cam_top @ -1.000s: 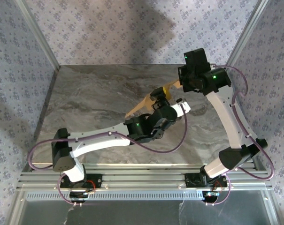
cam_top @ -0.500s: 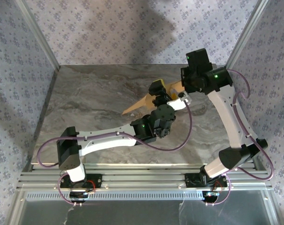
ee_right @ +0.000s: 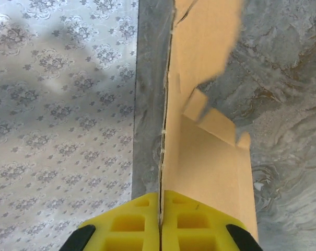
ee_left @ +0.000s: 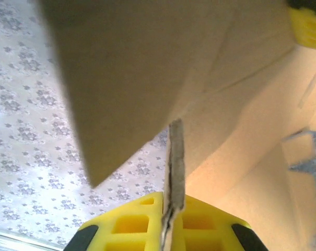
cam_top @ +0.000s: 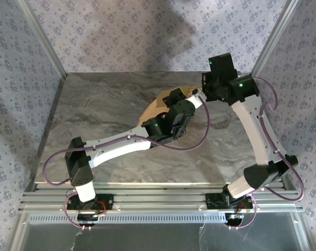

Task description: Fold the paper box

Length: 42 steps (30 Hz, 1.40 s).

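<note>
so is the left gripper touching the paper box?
Touching. The left wrist view shows the left gripper shut on an edge of the paper box, with the thin cardboard pinched between its yellow fingers.

our left arm (cam_top: 121, 149): stretched far forward, left gripper (ee_left: 171, 204) clamped tight. our right arm (cam_top: 254, 125): reaching forward, right gripper (ee_right: 160, 201) clamped tight.

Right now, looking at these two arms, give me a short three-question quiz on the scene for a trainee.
1. True or false: the left pincer stands open, clear of the paper box.
2. What does the right pincer grip? A) a cup B) an edge of the paper box C) nothing
3. Fill in: the table has a grey ____ pattern.
Key: 1 false, it is shut on the box; 2 B; 3 marble.
</note>
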Motion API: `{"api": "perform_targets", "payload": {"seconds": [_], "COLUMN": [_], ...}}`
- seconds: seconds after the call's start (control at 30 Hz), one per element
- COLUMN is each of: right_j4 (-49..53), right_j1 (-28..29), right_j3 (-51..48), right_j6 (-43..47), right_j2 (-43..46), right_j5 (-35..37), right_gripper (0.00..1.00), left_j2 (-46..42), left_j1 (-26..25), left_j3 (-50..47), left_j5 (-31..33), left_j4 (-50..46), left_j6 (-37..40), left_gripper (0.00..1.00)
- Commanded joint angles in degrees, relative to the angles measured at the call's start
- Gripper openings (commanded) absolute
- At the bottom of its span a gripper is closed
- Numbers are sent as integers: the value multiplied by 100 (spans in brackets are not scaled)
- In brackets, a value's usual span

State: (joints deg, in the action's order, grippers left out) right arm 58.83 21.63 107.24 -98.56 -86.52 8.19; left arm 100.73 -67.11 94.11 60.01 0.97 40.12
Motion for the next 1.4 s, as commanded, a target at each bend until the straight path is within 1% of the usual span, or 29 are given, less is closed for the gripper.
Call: {"api": "perform_targets", "payload": {"seconds": [0.0,0.03,0.07,0.1,0.13,0.17,0.2,0.23,0.27,0.3,0.33,0.43,0.5,0.57,0.67,0.8,0.93,1.07,1.17,1.3,1.37], "right_j4": [-125,-303,-430,-555,-699,-787,-940,-1156,-1313,-1525,-1952,-2940,-3546,-4094,-4628,-4538,-3981,-3505,-3139,-2947,-2814], "right_j1": [25,26,25,26,30,26,7,-18,-43,-81,-158,-296,-321,-382,-631,-695,-676,-659,-480,-290,-230], "right_j3": [-148,-150,-125,-101,-75,-56,-61,-103,-148,-258,-469,-1134,-1592,-2043,-2286,-1979,-1618,-1702,-1794,-2019,-2032], "right_j6": [461,720,1027,1424,1901,2322,2862,3506,3993,4473,5204,6850,7805,8534,9102,9682,10136,10559,10926,11567,11986], "right_j2": [280,279,277,287,309,359,442,570,693,849,1086,1680,2006,2310,2531,2372,2037,1756,1448,1107,918], "right_j5": [23,1,2,31,35,41,34,41,45,15,-173,-517,-606,-826,-1483,-2108,-2639,-3143,-3438,-3858,-3882], "right_gripper": [4,20,34,48,58,65,71,76,80,84,86,85,81,79,80,84,86,87,84,81,81], "left_j2": [-187,-290,-387,-501,-625,-717,-834,-954,-1068,-1200,-1325,-1749,-2013,-2243,-2458,-2471,-2392,-2361,-2285,-2098,-2094], "left_j1": [155,179,212,298,389,505,657,803,917,1066,1238,1700,1993,2270,2658,3177,3375,3408,3499,3516,3519], "left_j3": [284,310,370,490,635,729,846,919,926,940,953,813,688,595,506,301,-342,-1219,-1777,-1896,-1925], "left_j5": [7,-170,-342,-671,-1015,-1218,-1568,-1927,-2114,-2487,-2955,-4161,-4823,-5352,-6039,-6707,-6825,-6761,-6939,-7047,-7082], "left_j4": [-377,-555,-829,-1216,-1702,-1980,-2301,-2628,-2760,-2969,-3187,-3427,-3395,-3327,-3369,-3777,-3869,-3417,-2943,-2779,-2703], "left_j6": [-407,-565,-812,-1221,-1595,-1880,-2188,-2430,-2584,-2751,-2932,-3404,-3738,-4036,-4318,-4418,-4165,-3790,-3662,-3401,-3206], "left_gripper": [0,0,0,0,0,0,0,0,0,0,0,0,0,0,0,0,0,0,0,0,0]}}
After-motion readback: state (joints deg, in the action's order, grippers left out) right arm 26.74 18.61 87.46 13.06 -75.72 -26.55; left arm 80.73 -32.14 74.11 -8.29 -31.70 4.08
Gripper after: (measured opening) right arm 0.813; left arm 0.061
